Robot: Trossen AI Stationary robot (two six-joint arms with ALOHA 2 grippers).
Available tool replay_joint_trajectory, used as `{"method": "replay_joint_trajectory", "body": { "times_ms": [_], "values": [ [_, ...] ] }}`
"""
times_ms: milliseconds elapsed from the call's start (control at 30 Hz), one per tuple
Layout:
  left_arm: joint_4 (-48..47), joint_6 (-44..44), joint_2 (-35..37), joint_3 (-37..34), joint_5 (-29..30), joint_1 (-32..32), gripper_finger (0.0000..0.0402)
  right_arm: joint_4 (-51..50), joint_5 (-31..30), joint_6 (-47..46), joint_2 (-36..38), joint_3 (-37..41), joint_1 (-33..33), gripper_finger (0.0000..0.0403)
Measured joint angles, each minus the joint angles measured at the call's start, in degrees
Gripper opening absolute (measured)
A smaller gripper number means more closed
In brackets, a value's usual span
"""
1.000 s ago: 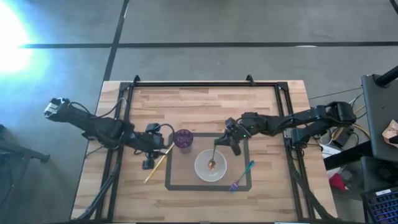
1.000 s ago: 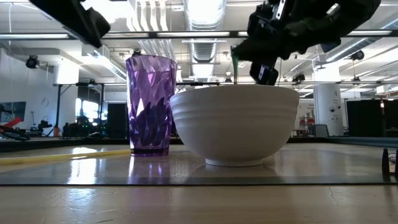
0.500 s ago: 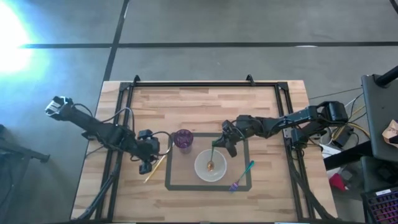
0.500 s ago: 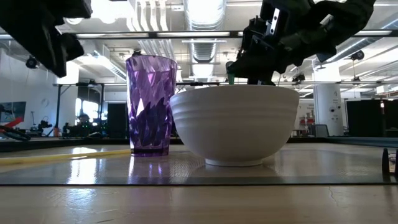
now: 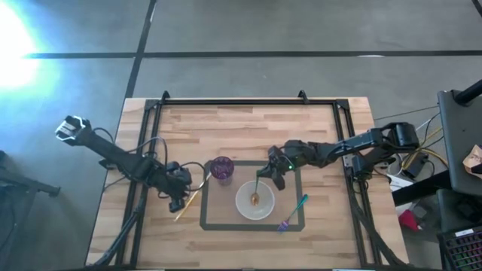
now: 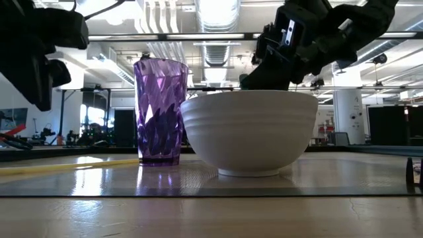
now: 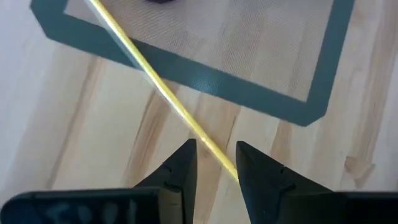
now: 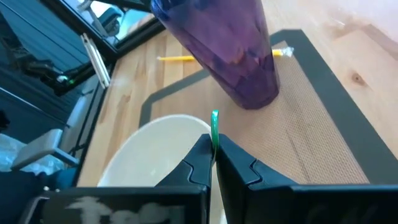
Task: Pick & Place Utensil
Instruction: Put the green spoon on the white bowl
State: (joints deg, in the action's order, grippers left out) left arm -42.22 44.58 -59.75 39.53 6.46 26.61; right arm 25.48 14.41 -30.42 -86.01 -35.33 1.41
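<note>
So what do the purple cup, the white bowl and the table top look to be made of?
Purple cup: looks like clear tinted plastic, glossy; light passes through its faceted wall. It could be glass.
White bowl: opaque, smooth and slightly shiny with faint ridges; ceramic or hard plastic, which one is unclear.
Table top: wood, shown by light planks with visible grain and joints.

Clearance, mat area
Purple cup stands just beside white bowl at its ten o'clock; wood table bare toward twelve o'clock.

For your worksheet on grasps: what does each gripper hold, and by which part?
The right gripper pinches a green-handled utensil by its upper handle. The left gripper holds nothing; it hovers above the yellow stick.
</note>
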Motion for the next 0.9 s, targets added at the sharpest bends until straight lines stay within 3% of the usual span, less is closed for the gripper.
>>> {"method": "replay_joint_trajectory", "body": {
  "times_ms": [200, 433, 900],
  "values": [
    [7.85, 2.01, -0.02, -3.70, -2.65, 0.22, 0.0105, 0.46, 0.02, 0.34, -1.93, -0.05, 0.00, 0.0011],
    [7.79, 7.64, -0.24, -5.42, -2.69, 0.24, 0.0106, 0.23, 0.09, 0.38, -1.97, -0.07, 0.02, 0.0011],
    [8.00, 7.91, -0.24, -6.19, -2.61, 0.24, 0.0106, -0.49, -0.02, 0.94, -1.85, -0.04, 0.02, 0.0018]
  ]
}}
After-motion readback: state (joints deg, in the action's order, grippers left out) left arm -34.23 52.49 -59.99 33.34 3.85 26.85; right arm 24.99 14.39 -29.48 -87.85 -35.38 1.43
